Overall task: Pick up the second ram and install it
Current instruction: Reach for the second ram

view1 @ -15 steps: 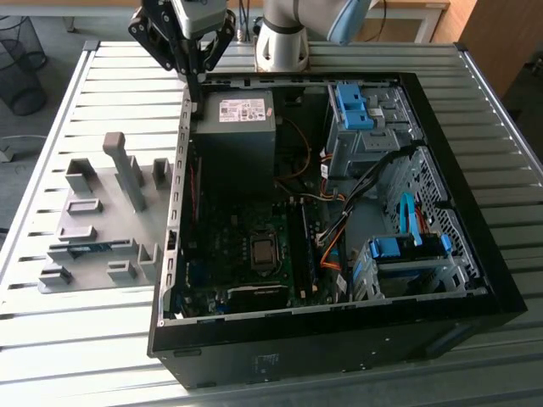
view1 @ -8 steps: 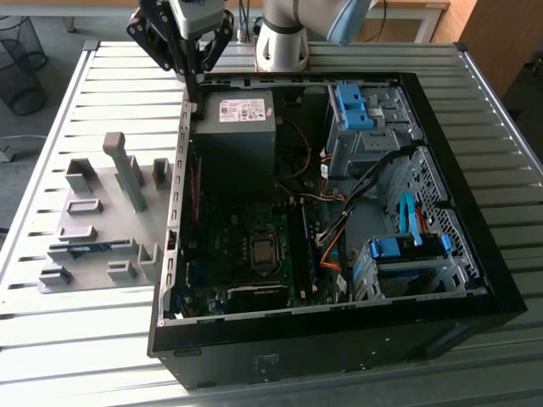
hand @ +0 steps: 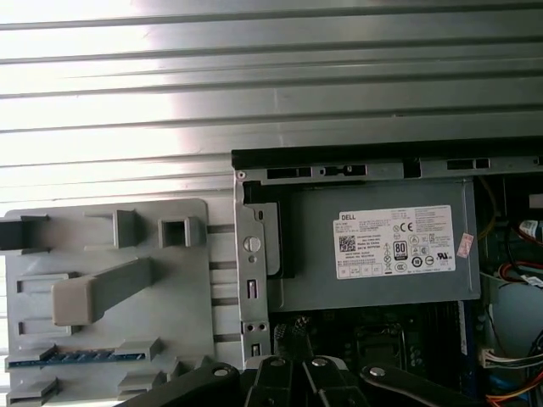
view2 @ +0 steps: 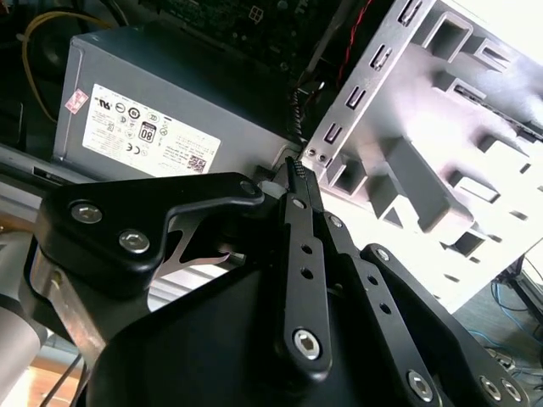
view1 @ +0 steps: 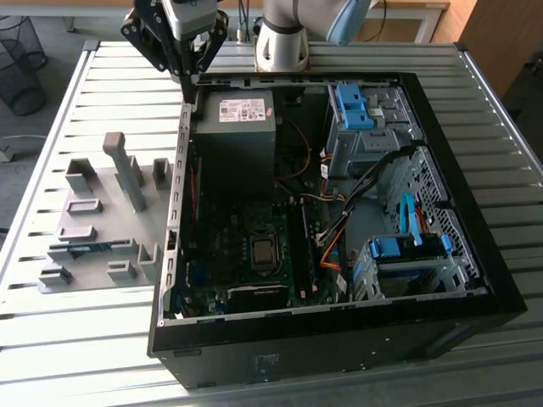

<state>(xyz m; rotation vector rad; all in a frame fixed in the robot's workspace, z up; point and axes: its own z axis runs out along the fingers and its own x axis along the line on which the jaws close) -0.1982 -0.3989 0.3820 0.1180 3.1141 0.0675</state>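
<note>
Your gripper (view1: 188,83) hangs empty, fingers pressed together, over the computer case (view1: 488,246) edge beside the power supply (view1: 237,136); the second ram (view1: 88,248) lies slotted in the grey tray (view1: 100,193).

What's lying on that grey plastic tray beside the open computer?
A long, thin blue circuit-board stick lies in a slot of the grey plastic tray, among raised grey holder blocks. Its underside is hidden in the slot.
</note>
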